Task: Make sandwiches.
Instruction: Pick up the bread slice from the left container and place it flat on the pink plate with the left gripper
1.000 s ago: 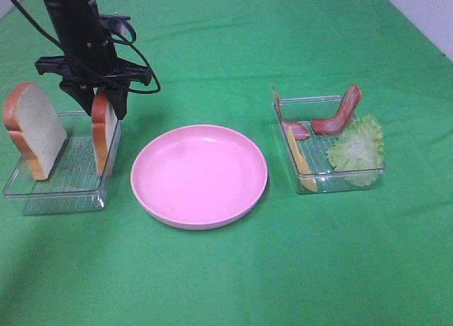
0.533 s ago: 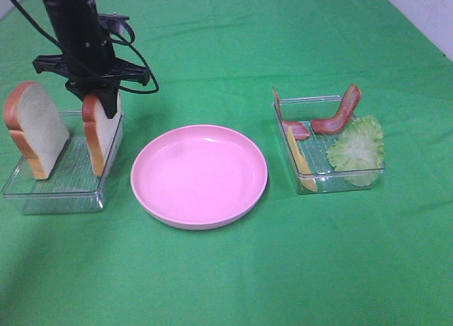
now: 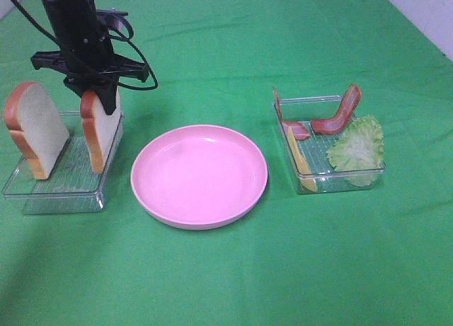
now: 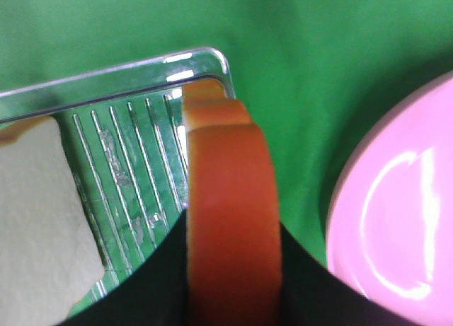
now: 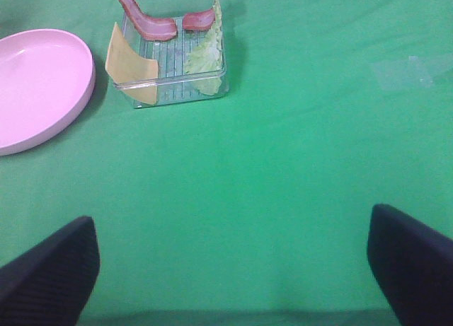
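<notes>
My left gripper (image 3: 97,100) is shut on the top of a white bread slice with orange-brown crust (image 3: 99,131), holding it upright at the right end of the left clear tray (image 3: 56,191). The left wrist view shows the crust (image 4: 230,213) between the dark fingers (image 4: 159,283). A second bread slice (image 3: 35,131) leans at the tray's left end. The right clear tray (image 3: 333,179) holds bacon strips (image 3: 340,110), a yellow cheese square (image 3: 299,160) and a green lettuce leaf (image 3: 357,149). My right gripper (image 5: 233,269) is open and empty over bare cloth, out of the exterior high view.
The pink round plate (image 3: 198,174) sits between the two trays on the green cloth, with nothing on it. It also shows in the left wrist view (image 4: 396,220) and in the right wrist view (image 5: 35,85), beside the right tray (image 5: 177,92).
My left gripper has closed on the right-hand bread slice and raised it a little. The slice has turned so its white face shows. The right side is unchanged.
</notes>
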Controlling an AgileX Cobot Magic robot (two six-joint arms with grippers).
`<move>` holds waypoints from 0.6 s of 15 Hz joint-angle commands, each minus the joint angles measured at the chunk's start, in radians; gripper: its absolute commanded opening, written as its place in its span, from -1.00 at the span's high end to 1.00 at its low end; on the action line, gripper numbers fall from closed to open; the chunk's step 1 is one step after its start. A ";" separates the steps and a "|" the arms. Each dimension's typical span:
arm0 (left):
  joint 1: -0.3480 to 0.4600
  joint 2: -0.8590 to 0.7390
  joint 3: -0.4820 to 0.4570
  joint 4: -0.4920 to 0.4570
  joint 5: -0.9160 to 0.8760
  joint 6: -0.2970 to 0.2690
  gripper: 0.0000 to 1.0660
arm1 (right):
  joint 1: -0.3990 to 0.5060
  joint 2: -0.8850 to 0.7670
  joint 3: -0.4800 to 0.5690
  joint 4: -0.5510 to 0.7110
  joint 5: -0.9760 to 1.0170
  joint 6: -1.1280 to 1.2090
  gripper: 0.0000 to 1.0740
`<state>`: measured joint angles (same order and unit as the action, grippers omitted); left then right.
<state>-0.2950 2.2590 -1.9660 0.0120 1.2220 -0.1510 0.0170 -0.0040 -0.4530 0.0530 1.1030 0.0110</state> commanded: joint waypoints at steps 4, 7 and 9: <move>-0.002 -0.158 -0.001 -0.012 0.098 -0.026 1.00 | -0.003 -0.032 0.001 0.001 -0.001 -0.011 -0.84; -0.002 -0.321 -0.001 -0.096 0.098 -0.011 1.00 | -0.003 -0.032 0.001 0.001 -0.001 -0.011 -0.84; -0.002 -0.396 0.041 -0.113 0.098 0.007 1.00 | -0.003 -0.032 0.001 0.001 -0.001 -0.011 -0.84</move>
<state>-0.2950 1.8740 -1.9270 -0.0900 1.2230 -0.1480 0.0170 -0.0040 -0.4530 0.0530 1.1030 0.0110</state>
